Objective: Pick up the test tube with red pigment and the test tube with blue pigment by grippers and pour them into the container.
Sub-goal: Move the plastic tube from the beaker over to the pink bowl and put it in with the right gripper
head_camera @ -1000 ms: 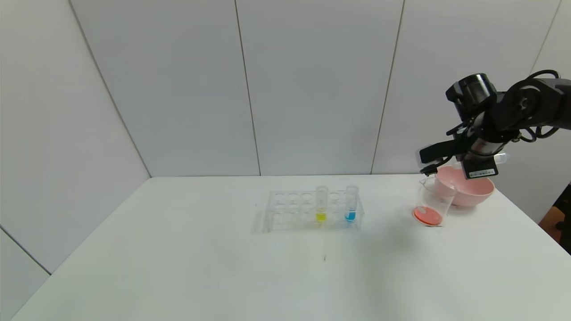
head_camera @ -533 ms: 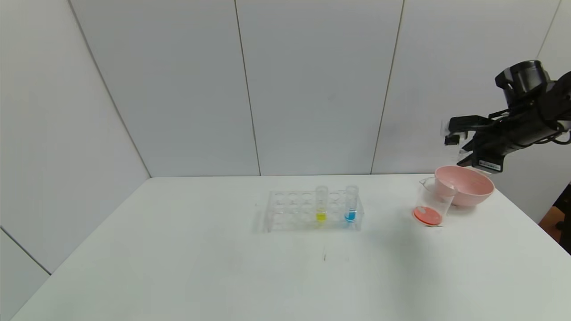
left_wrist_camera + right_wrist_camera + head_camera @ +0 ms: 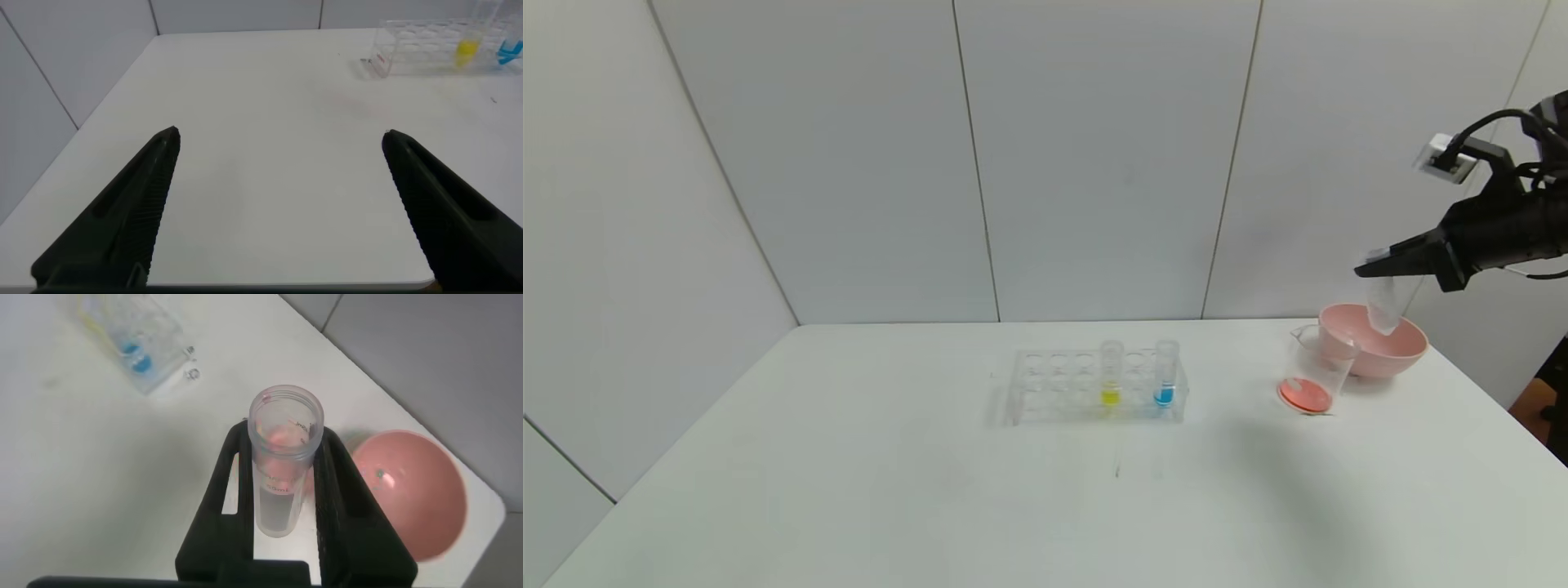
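Note:
My right gripper point(image 3: 1376, 268) is shut on the red-pigment test tube point(image 3: 1383, 306), which is now clear with only a pink film and hangs upright over the pink bowl point(image 3: 1411, 347). In the right wrist view the tube point(image 3: 282, 457) sits between the black fingers point(image 3: 339, 482), mouth toward the camera. The container point(image 3: 1311, 371), a clear beaker holding orange-red liquid, stands on the table just left of the bowl. The blue-pigment tube point(image 3: 1165, 374) stands in the clear rack point(image 3: 1054, 384). My left gripper point(image 3: 279, 135) is open and empty over bare table, far from the rack point(image 3: 425, 53).
A tube with yellow liquid point(image 3: 1111, 377) stands in the rack left of the blue one. The pink bowl point(image 3: 417, 494) sits near the table's far right corner and edge. White wall panels close the back and left.
My right arm has lifted away from the beaker and swung right. The tube has turned from tipped over the beaker to upright above the pink bowl.

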Robot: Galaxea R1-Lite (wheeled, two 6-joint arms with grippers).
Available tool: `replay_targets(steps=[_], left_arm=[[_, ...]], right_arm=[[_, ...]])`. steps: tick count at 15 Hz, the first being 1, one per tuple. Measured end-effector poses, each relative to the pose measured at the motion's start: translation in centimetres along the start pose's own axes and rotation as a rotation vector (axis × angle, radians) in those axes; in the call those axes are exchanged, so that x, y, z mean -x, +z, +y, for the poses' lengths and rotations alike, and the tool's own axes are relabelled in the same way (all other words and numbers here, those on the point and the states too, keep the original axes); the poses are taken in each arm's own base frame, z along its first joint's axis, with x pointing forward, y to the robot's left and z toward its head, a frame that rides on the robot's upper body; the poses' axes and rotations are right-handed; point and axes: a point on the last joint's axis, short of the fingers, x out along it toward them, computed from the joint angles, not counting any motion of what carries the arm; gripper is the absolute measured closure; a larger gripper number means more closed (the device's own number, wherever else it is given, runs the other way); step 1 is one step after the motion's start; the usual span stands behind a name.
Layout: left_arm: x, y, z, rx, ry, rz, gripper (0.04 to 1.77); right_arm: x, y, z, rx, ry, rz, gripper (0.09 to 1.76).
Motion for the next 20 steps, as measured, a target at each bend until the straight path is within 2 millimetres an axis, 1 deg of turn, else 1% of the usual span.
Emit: replay_targets(steps=[2, 4, 7, 8, 11, 15, 18, 20], left_arm=[[0.0, 0.0, 0.0, 0.0, 0.0, 0.0, 0.05], [0.0, 0.0, 0.0, 0.0, 0.0, 0.0, 0.05], [0.0, 0.0, 0.0, 0.0, 0.0, 0.0, 0.05], [0.0, 0.0, 0.0, 0.0, 0.0, 0.0, 0.05], [0.0, 0.0, 0.0, 0.0, 0.0, 0.0, 0.05], [0.0, 0.0, 0.0, 0.0, 0.0, 0.0, 0.05], [0.0, 0.0, 0.0, 0.0, 0.0, 0.0, 0.05], [0.0, 0.0, 0.0, 0.0, 0.0, 0.0, 0.05]], right_arm=[[2.1, 0.3, 1.3, -0.112, 0.029, -0.049, 1.36], [3.7, 0.2, 2.5, -0.215, 0.019, -0.111, 1.36], [5.2, 0.1, 3.5, -0.262, -0.059, -0.307, 1.36], [5.5, -0.3, 3.8, -0.269, -0.091, -0.367, 1.36], [5.7, -2.5, 5.1, -0.288, -0.249, -0.483, 1.36], [5.1, -6.6, 7.1, -0.393, -0.371, -0.428, 1.36], [5.0, -8.1, 7.9, -0.394, -0.396, -0.382, 1.36], [5.1, -8.7, 7.9, -0.362, -0.407, -0.363, 1.36]])
